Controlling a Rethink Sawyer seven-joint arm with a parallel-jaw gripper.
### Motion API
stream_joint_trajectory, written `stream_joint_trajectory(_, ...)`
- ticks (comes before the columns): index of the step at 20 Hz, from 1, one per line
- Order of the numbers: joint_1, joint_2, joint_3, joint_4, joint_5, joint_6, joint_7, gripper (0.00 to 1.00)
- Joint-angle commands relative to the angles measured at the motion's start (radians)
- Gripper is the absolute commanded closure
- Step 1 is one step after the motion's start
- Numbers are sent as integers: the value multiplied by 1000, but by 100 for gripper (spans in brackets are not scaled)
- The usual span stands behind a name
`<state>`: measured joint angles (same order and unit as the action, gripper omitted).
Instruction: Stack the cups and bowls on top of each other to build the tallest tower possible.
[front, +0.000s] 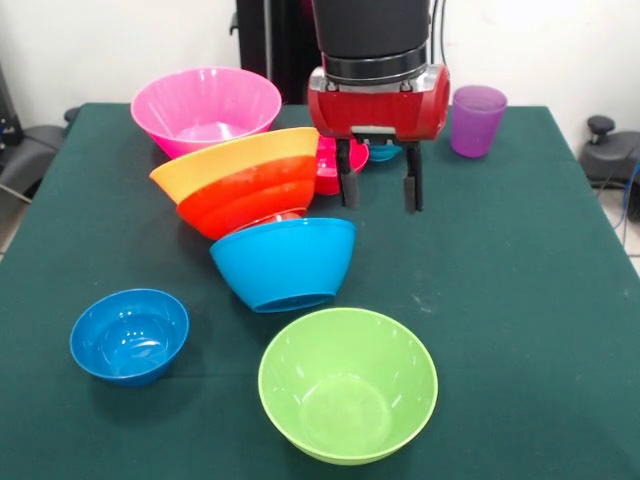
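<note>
While tower (262, 215) leans left on sky-blue bowl (285, 262), gripper (379, 178) hangs just right, fingers apart, holding nothing; tilt likely from cup wedged beneath orange bowls (240, 175).

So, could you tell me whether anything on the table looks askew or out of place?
Yes: the tower leans hard to the picture's left. The sky-blue bowl at its bottom is tipped, and the orange bowl on top slants steeply. The open gripper hangs just beside it, holding nothing.
</note>
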<state>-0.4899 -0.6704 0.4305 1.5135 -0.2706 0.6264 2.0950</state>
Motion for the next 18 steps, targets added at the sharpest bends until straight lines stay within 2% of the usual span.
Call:
stream_joint_trajectory(1,20,34,30,62,-63,-54,-59,0)
stream_joint_trajectory(6,32,24,15,74,-67,-78,-36,0)
stream_joint_trajectory(10,56,4,-18,103,-90,-156,17,0)
stream_joint_trajectory(18,66,10,-27,79,-71,-117,4,0)
